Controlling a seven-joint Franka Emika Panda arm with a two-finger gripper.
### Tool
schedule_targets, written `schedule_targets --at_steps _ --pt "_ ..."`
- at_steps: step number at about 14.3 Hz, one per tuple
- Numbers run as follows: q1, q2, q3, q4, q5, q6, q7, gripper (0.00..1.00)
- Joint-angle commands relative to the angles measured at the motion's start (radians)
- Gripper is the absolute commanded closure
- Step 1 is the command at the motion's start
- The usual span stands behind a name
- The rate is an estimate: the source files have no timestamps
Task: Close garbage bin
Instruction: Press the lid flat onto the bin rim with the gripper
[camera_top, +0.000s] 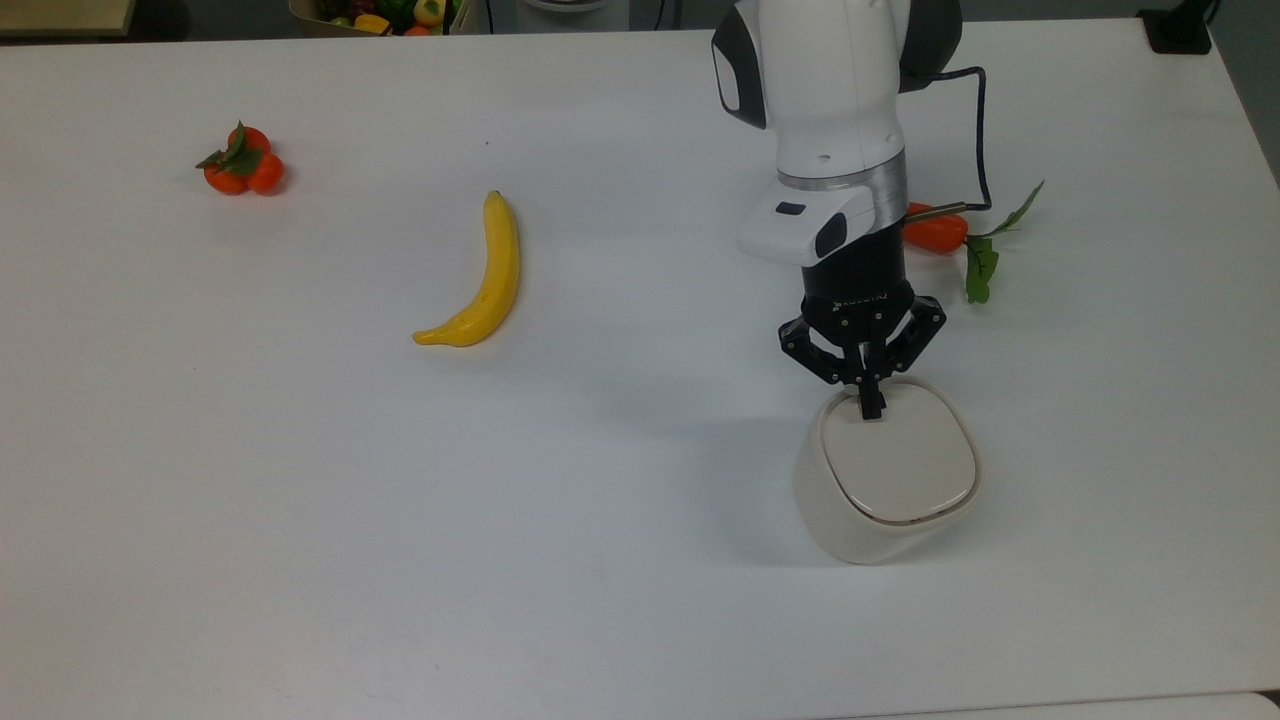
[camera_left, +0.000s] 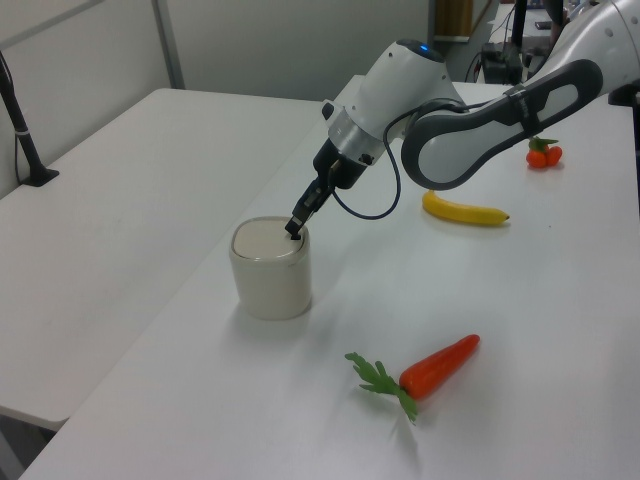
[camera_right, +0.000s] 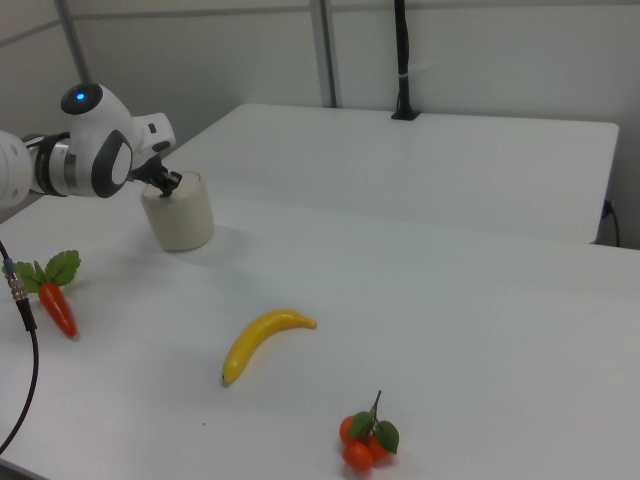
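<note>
The gripper (camera_top: 871, 405), fingers pinched together and holding nothing, is pressing down on the bin's (camera_top: 880, 500) flat-lying lid (camera_top: 898, 460) at its arm-side edge.

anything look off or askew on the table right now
Nothing stands out. The garbage bin stands upright with its lid flat, the gripper tips on the lid's edge. The banana, carrot and oranges lie apart, intact.

Broad matte white rectangular table (camera_top: 300, 520), second white table (camera_right: 450, 160) beyond a narrow gap at twelve o'clock in the right view; pale grey partition wall (camera_right: 480, 55), black upright pole (camera_right: 402, 60), even soft light
</note>
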Motion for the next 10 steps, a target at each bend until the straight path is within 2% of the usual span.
schedule_targets --at_steps 1,5,10 --pt "0.032 0.012 -0.017 -0.034 -0.017 -0.018 -0.005 1.00" --pt "0.032 -0.025 -0.017 -0.031 -0.015 -0.023 0.001 1.00" --pt "0.020 -0.089 -0.019 -0.028 -0.004 -0.121 0.004 1.00"
